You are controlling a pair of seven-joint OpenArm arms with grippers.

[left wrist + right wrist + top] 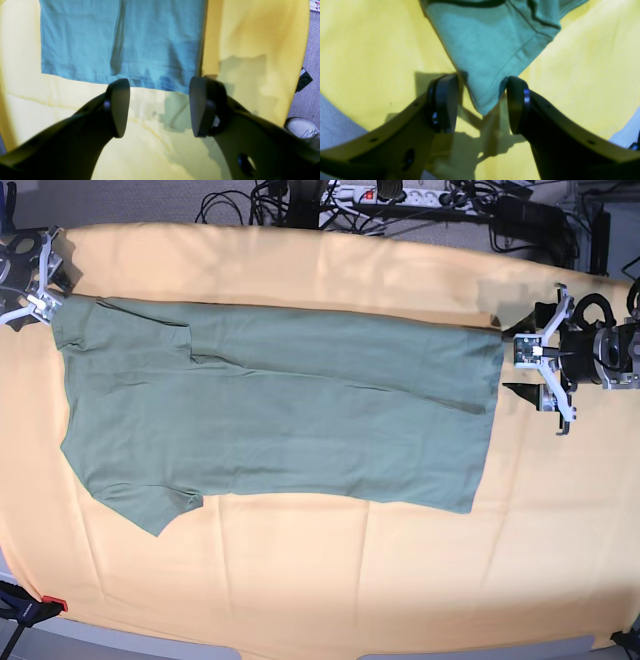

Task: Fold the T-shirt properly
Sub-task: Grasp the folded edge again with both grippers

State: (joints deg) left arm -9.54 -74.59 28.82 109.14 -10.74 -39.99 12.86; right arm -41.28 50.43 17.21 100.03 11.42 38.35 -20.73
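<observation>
The sage-green T-shirt (280, 410) lies flat and sideways on the orange-yellow cloth (350, 580), its sleeves at the left and its hem at the right. My left gripper (518, 362) sits at the hem's far corner. In the left wrist view it (160, 107) is open, its fingertips just short of the hem (150, 80), and there is a fold crease in the T-shirt (117, 37). My right gripper (48, 285) is at the far left corner. In its own view it (480, 105) is open, and a hemmed corner of the T-shirt (485, 75) lies between the fingers (443, 105).
Cables and a power strip (400, 195) run along the floor behind the table. A clamp (30, 608) holds the cloth at the front left corner. Grey carpet and a pale shoe (302, 127) show past the cloth's edge in the left wrist view.
</observation>
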